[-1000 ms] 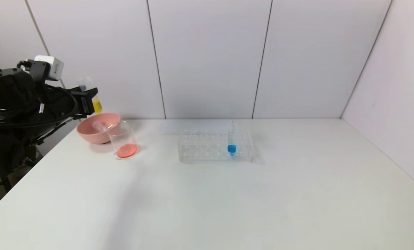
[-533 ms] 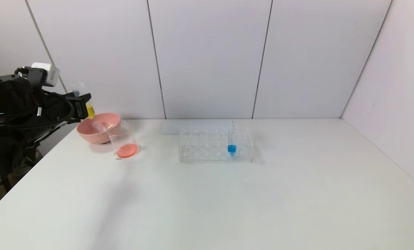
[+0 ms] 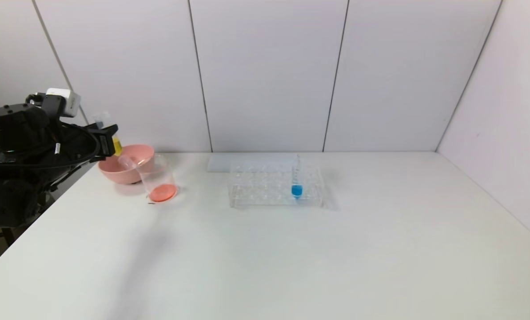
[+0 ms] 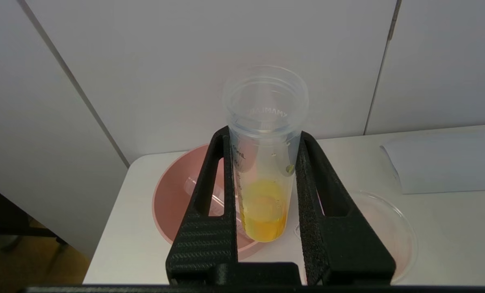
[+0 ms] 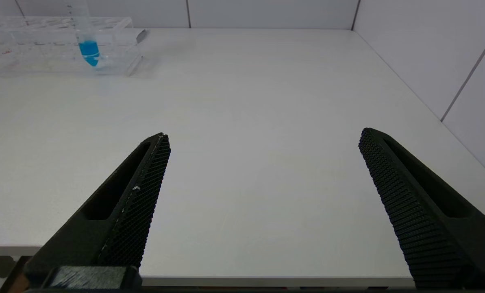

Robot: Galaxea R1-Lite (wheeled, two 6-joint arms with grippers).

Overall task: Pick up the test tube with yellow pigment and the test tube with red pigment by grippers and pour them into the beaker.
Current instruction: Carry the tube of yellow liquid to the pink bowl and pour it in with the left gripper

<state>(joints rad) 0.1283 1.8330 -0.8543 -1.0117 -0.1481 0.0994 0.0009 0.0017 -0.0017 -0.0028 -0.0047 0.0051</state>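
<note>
At the near right table edge, the right gripper (image 5: 262,138) is held wide apart and empty. Farther left, red liquid is seen in the beaker (image 3: 159,180). Beyond it, above the pink bowl (image 3: 125,169), the test tube with yellow pigment (image 4: 263,162) is clamped upright by the left gripper (image 4: 262,136).

Left gripper (image 3: 109,138) at the bench's (image 3: 291,258) far-left corner
It holds the clear yellow-filled test tube (image 3: 116,144) above the pink round bowl (image 3: 127,166).
</note>
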